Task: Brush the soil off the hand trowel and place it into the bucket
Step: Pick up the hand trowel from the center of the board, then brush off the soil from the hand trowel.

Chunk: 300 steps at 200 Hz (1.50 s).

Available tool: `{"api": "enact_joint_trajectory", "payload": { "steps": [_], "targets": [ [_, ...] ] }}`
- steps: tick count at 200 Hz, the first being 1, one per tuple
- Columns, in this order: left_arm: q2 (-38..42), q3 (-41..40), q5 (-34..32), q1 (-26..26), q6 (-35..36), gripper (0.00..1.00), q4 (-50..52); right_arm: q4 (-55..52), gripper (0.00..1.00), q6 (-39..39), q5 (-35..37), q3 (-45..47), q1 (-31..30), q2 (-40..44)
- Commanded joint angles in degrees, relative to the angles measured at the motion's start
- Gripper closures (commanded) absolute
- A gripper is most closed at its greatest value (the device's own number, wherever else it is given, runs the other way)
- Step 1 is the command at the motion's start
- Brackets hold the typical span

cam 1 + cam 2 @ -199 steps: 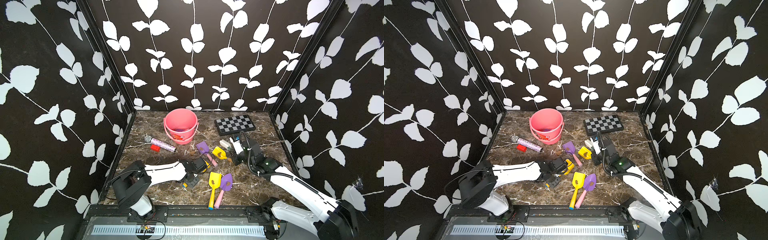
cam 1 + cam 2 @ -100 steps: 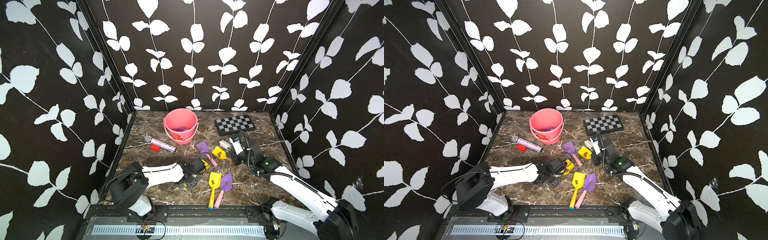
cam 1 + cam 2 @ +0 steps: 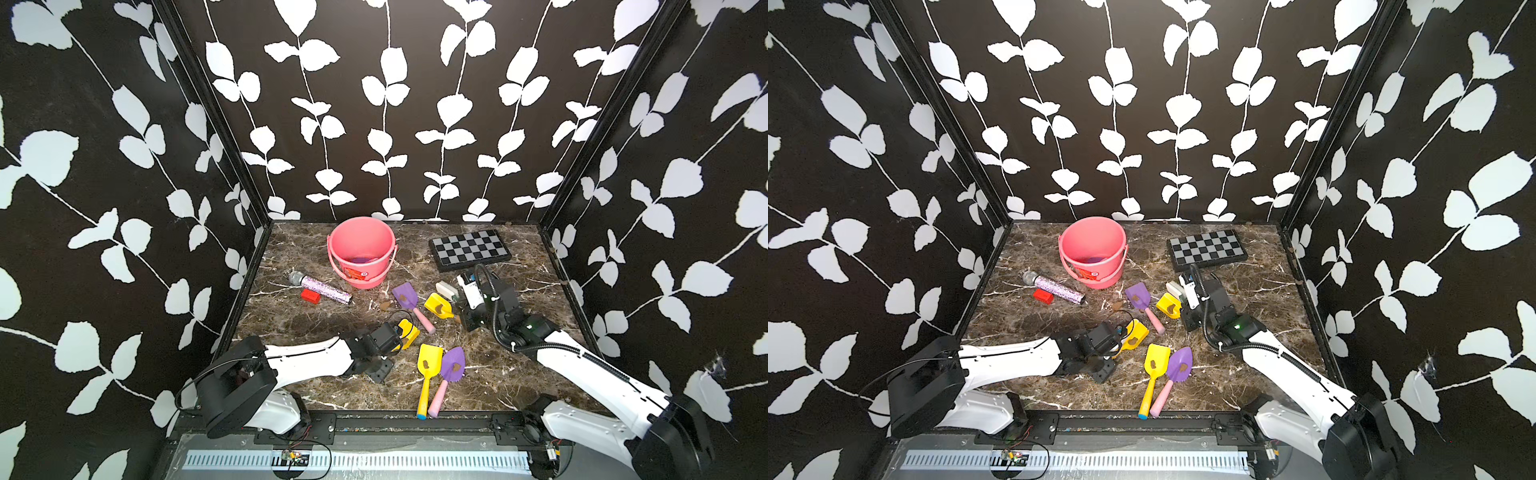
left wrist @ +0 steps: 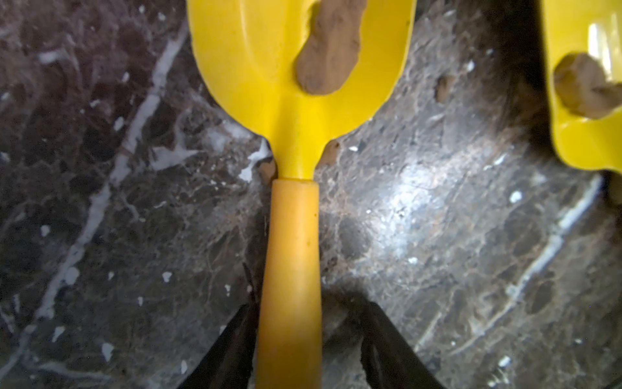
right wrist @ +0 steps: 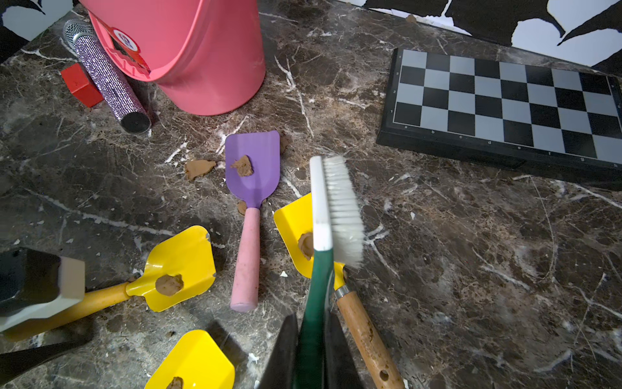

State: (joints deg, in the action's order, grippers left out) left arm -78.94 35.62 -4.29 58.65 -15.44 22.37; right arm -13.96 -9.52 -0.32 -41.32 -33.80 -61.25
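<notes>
Left wrist view looks straight down a yellow trowel (image 4: 292,141) lying flat on the bench (image 4: 471,235). The left claw (image 4: 308,323) straddles its orange handle with jaws parted: one finger (image 4: 232,350) sits against the handle and a gap shows at the other, so nothing is gripped. Just beyond the claw, the blade carries a brown lump of soil (image 4: 328,50).

The right claw (image 5: 313,347) is clamped on a green-handled brush (image 5: 343,208). Its white bristles reach out ahead of the claw over a second yellow scoop (image 5: 292,219); whether they touch it I cannot tell. The bucket (image 3: 374,270) stands well beyond both claws, near the back wall, with something purple inside.

To my eye the step in hand is taking hold of the trowel, and brushing has not begun on it. Next, the left claw needs to close squarely on the handle and lift the blade clear of the bench toward the brush. The right claw then has to bring the bristles across and sweep the lump off. Only then does the carry to the bucket make sense.
</notes>
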Motion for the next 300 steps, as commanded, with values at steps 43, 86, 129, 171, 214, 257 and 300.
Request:
{"api": "enact_joint_trajectory", "payload": {
  "steps": [43,86,129,171,214,257,300],
  "targets": [
    [2.45,-3.45,1.18,-0.29,-1.17,0.65,-1.50,3.01,1.00,-1.60,-1.08,0.35,0.14,0.47],
    [3.61,-3.01,0.89,-0.29,-1.21,0.78,-0.45,2.92,1.00,-3.47,-4.69,0.09,0.43,1.36],
    [7.37,-0.25,1.43,-0.29,-3.11,0.93,4.91,3.94,1.00,-11.59,-19.15,0.98,6.39,6.16],
    [10.49,6.25,1.75,-0.60,-5.30,1.00,15.48,5.76,1.00,-24.28,-38.12,1.19,7.30,4.94],
    [11.60,11.79,1.24,-2.60,-6.08,1.00,21.33,11.30,1.00,-31.79,-45.12,5.10,5.84,3.46],
    [12.24,10.91,5.60,-6.89,-7.30,1.00,20.57,19.70,1.00,-36.70,-47.69,9.29,5.18,2.27],
    [12.80,11.81,6.80,-8.01,-6.86,1.00,21.27,31.45,1.00,-42.15,-47.00,10.65,0.20,-3.33]
  ]
}}
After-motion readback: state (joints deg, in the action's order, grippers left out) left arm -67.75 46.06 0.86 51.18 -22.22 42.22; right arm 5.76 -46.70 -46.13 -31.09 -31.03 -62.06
